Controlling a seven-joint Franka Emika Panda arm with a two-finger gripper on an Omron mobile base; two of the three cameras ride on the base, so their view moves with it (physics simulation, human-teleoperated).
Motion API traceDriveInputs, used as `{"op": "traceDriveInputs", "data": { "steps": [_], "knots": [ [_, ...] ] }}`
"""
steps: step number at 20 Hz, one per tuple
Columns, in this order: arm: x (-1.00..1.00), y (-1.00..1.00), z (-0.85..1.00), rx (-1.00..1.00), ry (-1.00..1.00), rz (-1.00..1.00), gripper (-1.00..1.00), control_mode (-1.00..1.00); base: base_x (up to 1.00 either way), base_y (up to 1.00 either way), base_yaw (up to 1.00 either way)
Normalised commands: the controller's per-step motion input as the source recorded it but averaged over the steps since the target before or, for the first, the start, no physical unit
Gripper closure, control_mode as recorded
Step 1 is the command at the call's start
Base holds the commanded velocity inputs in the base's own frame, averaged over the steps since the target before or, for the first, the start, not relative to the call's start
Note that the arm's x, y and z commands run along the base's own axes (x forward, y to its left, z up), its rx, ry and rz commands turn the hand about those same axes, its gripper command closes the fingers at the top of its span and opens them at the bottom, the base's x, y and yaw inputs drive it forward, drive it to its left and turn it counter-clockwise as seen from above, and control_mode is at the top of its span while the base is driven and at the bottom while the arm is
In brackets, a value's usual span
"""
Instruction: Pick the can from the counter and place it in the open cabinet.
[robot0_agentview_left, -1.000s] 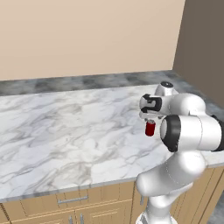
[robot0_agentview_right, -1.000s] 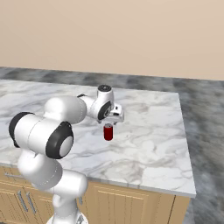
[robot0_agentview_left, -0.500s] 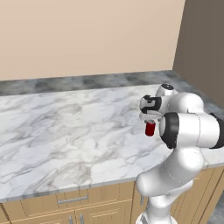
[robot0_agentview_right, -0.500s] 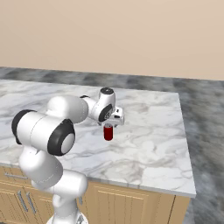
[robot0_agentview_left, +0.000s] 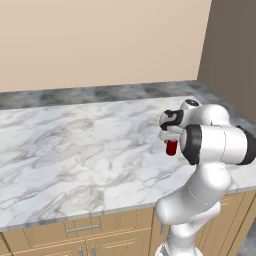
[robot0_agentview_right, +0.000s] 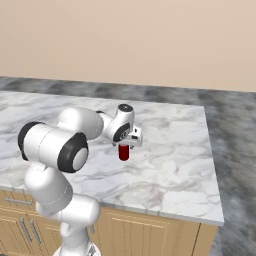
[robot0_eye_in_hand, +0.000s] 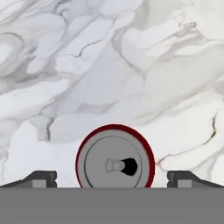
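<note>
Behind the work surface you have a plain beige wall (robot0_agentview_left: 100, 40), running the full width in the right base view. To its right in the left base view stands a darker brown-grey wall panel (robot0_agentview_left: 232, 45), meeting it at a corner. Below the front edge you see light wooden base cabinets (robot0_agentview_right: 150, 232), with a drawer bearing a metal bar handle (robot0_agentview_left: 83, 229).

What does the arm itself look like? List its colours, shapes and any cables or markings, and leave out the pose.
The arm is glossy white, built of thick rounded links with black bands at the joints. Its gripper has a white body with dark parts. In the hand view the jaws end in small dark grey tips, blocky and low. No cables or markings can be seen.
</note>
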Motion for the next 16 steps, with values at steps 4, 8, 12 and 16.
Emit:
{"op": "traceDriveInputs", "data": {
  "steps": [4,8,12,16],
  "knots": [
    [0.07,0.0,-0.16,0.0,0.0,0.0,-1.0,-1.0,0.0,0.0,0.0],
    [0.11,0.0,-0.12,0.0,0.0,0.0,-1.0,-1.0,0.0,0.0,0.0],
    [0.06,0.0,-0.15,0.0,0.0,0.0,-1.0,-1.0,0.0,0.0,0.0],
    [0.07,0.02,-0.36,0.0,0.02,0.0,-1.0,-1.0,0.0,0.0,0.0]
  ]
}}
